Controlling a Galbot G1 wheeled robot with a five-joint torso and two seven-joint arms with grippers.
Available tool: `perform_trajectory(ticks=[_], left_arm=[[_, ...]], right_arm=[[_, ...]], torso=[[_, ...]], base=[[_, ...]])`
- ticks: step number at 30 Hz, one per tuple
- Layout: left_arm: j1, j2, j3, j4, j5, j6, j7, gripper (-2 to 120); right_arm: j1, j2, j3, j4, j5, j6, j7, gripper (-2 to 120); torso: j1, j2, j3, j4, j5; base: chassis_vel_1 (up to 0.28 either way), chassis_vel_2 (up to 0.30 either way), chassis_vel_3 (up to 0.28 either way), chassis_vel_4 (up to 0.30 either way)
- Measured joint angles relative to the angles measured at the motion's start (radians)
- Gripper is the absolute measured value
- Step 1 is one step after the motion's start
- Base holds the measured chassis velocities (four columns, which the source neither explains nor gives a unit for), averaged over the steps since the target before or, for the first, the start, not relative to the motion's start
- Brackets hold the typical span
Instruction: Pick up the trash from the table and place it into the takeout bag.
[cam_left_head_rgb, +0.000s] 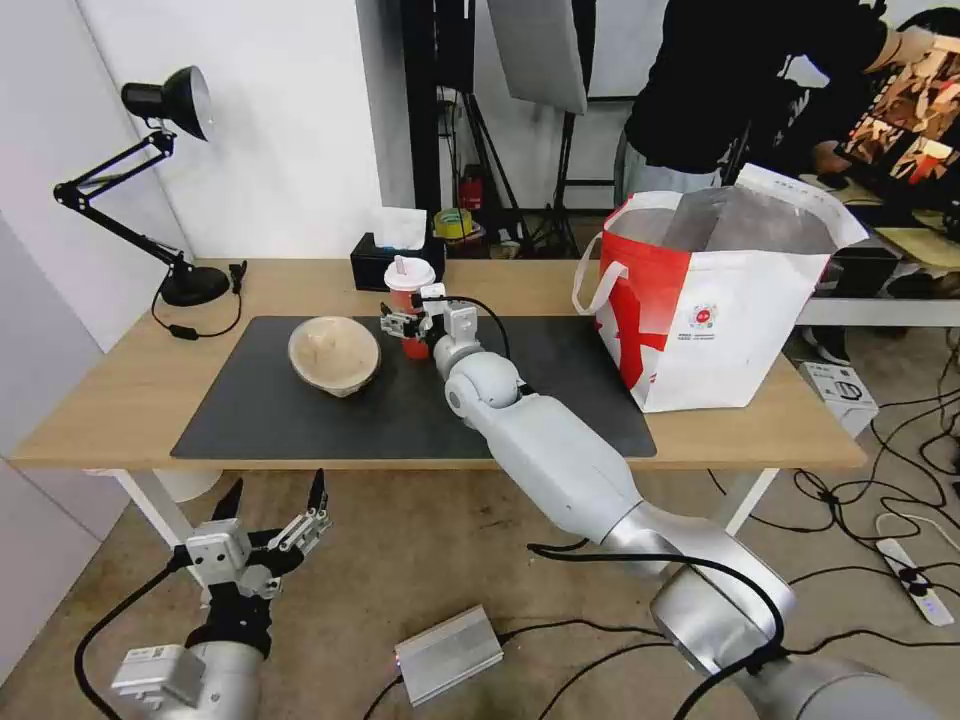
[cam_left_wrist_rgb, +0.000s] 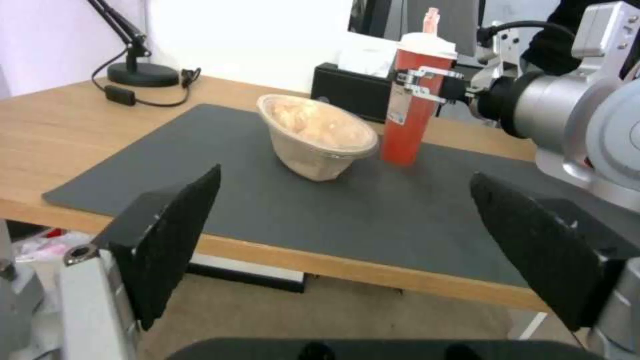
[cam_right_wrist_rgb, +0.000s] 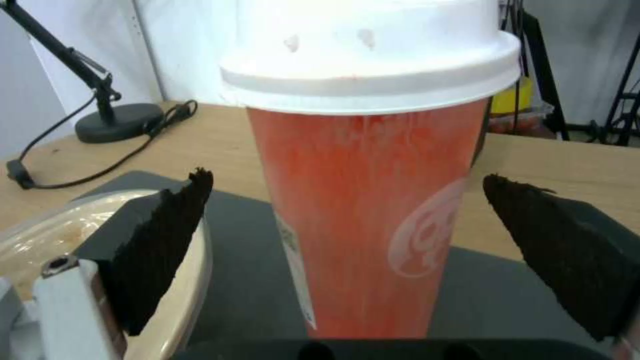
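Note:
The trash here is a tall red cup (cam_left_head_rgb: 409, 285) with a white lid and a beige bowl (cam_left_head_rgb: 335, 355), both on the dark mat (cam_left_head_rgb: 400, 415) of the table (cam_left_head_rgb: 120, 390). My right gripper (cam_left_head_rgb: 404, 323) is open around the cup (cam_right_wrist_rgb: 373, 200), one finger (cam_right_wrist_rgb: 160, 245) on each side with a gap to the cup wall. The bowl (cam_right_wrist_rgb: 40, 240) lies close beside it. The takeout bag (cam_left_head_rgb: 715, 310) stands open at the table's right end. In front of the table, above the height of its top, my left gripper (cam_left_head_rgb: 275, 505) is held open, facing the bowl (cam_left_wrist_rgb: 320, 132) and cup (cam_left_wrist_rgb: 413, 110).
A black tissue box (cam_left_head_rgb: 385, 260) sits just behind the cup. A desk lamp (cam_left_head_rgb: 190, 285) with its cord occupies the far left corner. A person stands behind the bag. A silver box (cam_left_head_rgb: 450, 655), cables and a power strip (cam_left_head_rgb: 915, 580) lie on the floor.

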Motion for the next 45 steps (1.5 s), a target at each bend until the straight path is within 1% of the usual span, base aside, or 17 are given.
perform_trajectory(ticks=[8,13,34,45], left_arm=[[-0.002,0.004,0.003,0.002,0.0,0.0,0.002,100],[-0.004,0.013,0.008,0.005,-0.001,0.0,0.003,100],[-0.011,0.018,0.023,0.013,-0.001,0.0,0.005,100],[-0.019,0.033,0.031,0.019,-0.001,0.001,0.006,100]], right_arm=[[0.01,0.0,0.008,-0.027,0.0,0.005,-0.018,100],[0.019,0.0,0.016,-0.058,0.004,0.023,-0.063,100],[0.036,0.001,0.02,-0.102,0.021,0.036,-0.123,100],[0.042,0.002,0.029,-0.148,0.032,0.046,-0.164,100]], torso=[[0.0,0.0,0.0,0.0,0.0001],[0.0,0.0,0.0,0.0,0.0001],[0.0,0.0,0.0,0.0,0.0001],[0.0,0.0,0.0,0.0,0.0001]], base=[[0.0,0.0,0.0,0.0],[0.0,0.0,0.0,0.0],[0.0,0.0,0.0,0.0],[0.0,0.0,0.0,0.0]])
